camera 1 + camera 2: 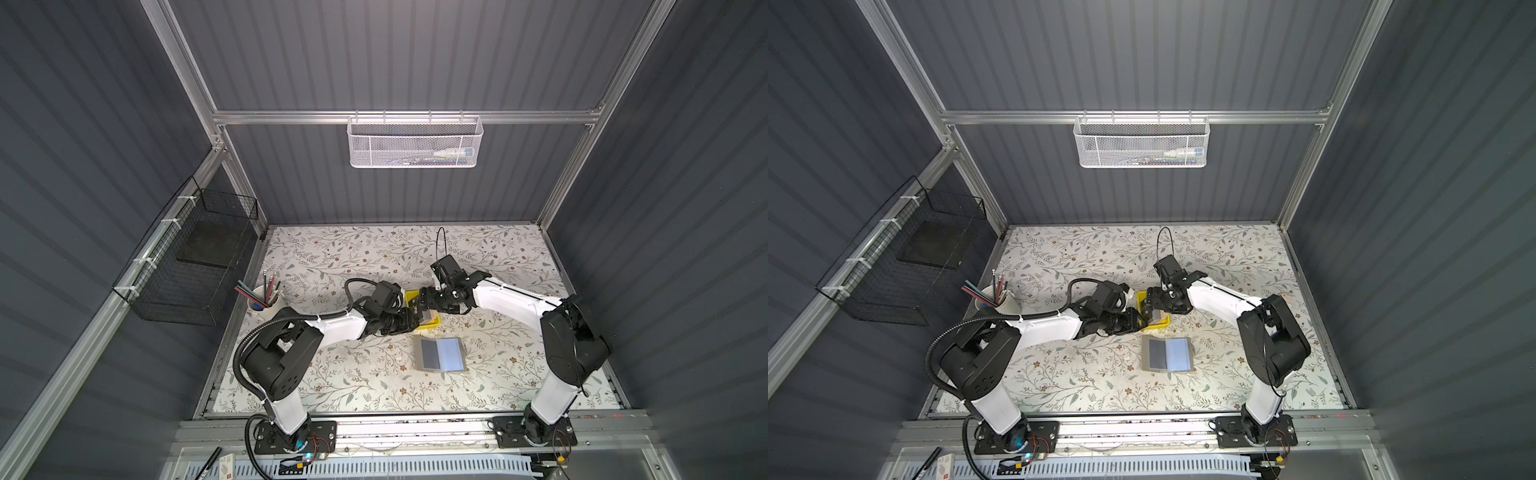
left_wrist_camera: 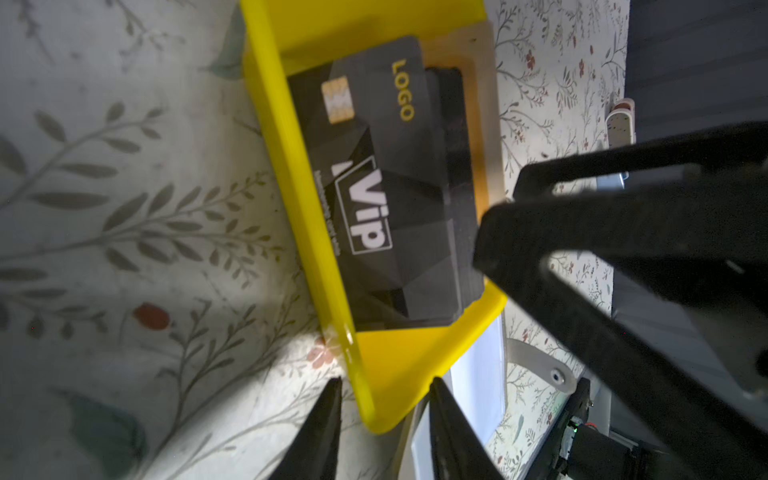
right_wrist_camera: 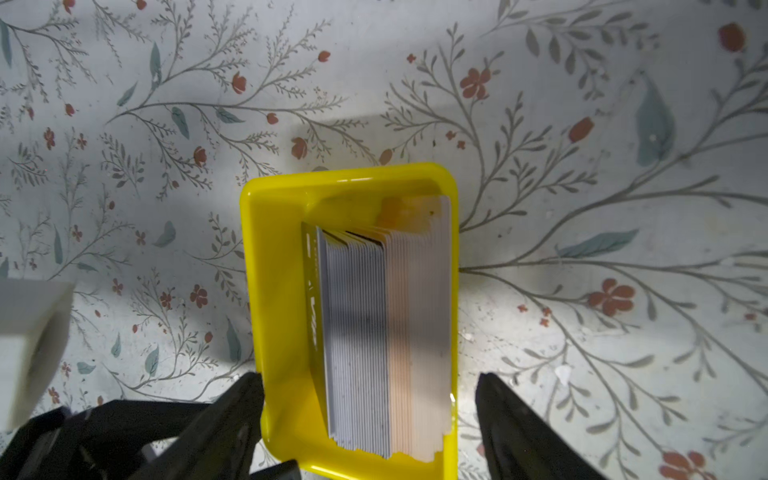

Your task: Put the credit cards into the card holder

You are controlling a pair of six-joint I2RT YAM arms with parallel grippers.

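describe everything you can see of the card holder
The card holder lies open and flat on the floral table, a little nearer the arm bases than the yellow tray. Its grey, leather-like cover frames two clear sleeves; in both top views the left one is darker and the right one pale blue and shiny. The left wrist view shows its grey strap tab with a snap button. Only the table touches it.

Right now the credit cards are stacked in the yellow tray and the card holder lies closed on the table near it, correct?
Not quite: the card holder lies open, not closed. Both top views show its two inner pages facing up. The rest stands: the credit cards are stacked in the yellow tray, and the holder lies near it.
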